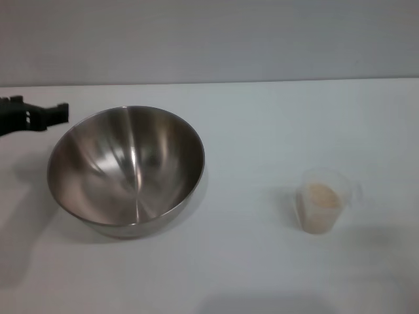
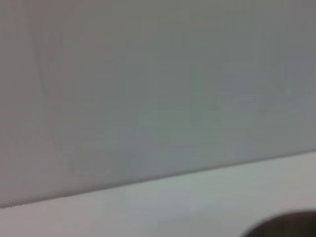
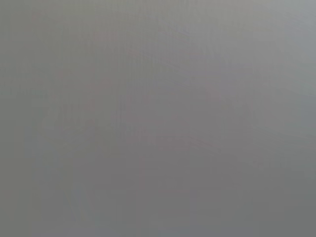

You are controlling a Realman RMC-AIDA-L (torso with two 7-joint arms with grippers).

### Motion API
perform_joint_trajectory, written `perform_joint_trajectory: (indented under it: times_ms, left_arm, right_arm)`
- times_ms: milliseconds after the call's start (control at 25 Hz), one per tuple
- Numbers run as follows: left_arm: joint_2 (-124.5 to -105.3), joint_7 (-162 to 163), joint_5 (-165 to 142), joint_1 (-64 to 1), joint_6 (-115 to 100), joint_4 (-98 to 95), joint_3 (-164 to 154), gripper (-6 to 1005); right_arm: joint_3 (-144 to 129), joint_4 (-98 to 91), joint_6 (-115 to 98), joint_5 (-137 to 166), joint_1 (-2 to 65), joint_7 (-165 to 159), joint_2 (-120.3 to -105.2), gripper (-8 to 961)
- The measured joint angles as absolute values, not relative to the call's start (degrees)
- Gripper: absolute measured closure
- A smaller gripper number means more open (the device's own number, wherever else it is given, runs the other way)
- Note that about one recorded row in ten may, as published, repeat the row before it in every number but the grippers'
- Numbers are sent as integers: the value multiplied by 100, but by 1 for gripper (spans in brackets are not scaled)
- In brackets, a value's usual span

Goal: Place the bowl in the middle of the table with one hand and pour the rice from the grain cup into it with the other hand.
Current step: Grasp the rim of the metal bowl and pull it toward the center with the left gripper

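Gripper [image 1: 57, 112], left, cut off at frame's upper left, grip unreadable; shiny bowl [image 1: 126, 170] beside; translucent cup [image 1: 321, 199] holds grainy rice [image 1: 321, 195].

Quick count of what's out here: one metal bowl [image 1: 126, 171], just the one, sitting just beside the fingertips of the only gripper showing; one small clear cup [image 1: 322, 199], well apart from those fingertips, off on the far side of the bowl; one pale heap of rice [image 1: 321, 195] inside that cup, single grains too small to count; one white table [image 1: 262, 124] under all of it; one gripper in sight, the left gripper [image 1: 63, 112], poking in at the bowl's rim; zero right grippers visible in any view.
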State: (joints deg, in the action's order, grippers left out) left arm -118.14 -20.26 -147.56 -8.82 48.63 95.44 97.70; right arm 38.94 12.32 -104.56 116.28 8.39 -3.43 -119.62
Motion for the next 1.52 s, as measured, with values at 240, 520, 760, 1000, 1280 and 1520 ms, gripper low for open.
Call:
perform_joint_trajectory:
  times_ms: [240, 520, 760, 1000, 1280, 1520]
  left_arm:
    - [-11828, -2177, -14748, -900, 4797, 9259, 9598, 160]
    - [-11834, -2208, -14747, -908, 4749, 9091, 9478, 159]
    - [-11840, -2223, -14748, -908, 4743, 8986, 9428, 160]
    - [-11839, -2232, -14748, -905, 4701, 8928, 9345, 161]
    - [-11839, -2232, -14748, -922, 4620, 8743, 9325, 162]
    - [-11839, -2232, -14748, -944, 4591, 8672, 9319, 163]
  right_arm:
    - [3896, 1240, -10407, 11628, 847, -343, -11962, 115]
    - [3884, 1230, -10401, 11628, 841, -343, -11962, 114]
    - [3853, 1225, -10396, 11628, 835, -343, -11962, 114]
    - [3850, 1222, -10395, 11628, 835, -343, -11962, 115]
    - [3849, 1228, -10388, 11628, 819, -343, -11966, 114]
    - [3841, 1231, -10370, 11627, 821, -343, -11970, 115]
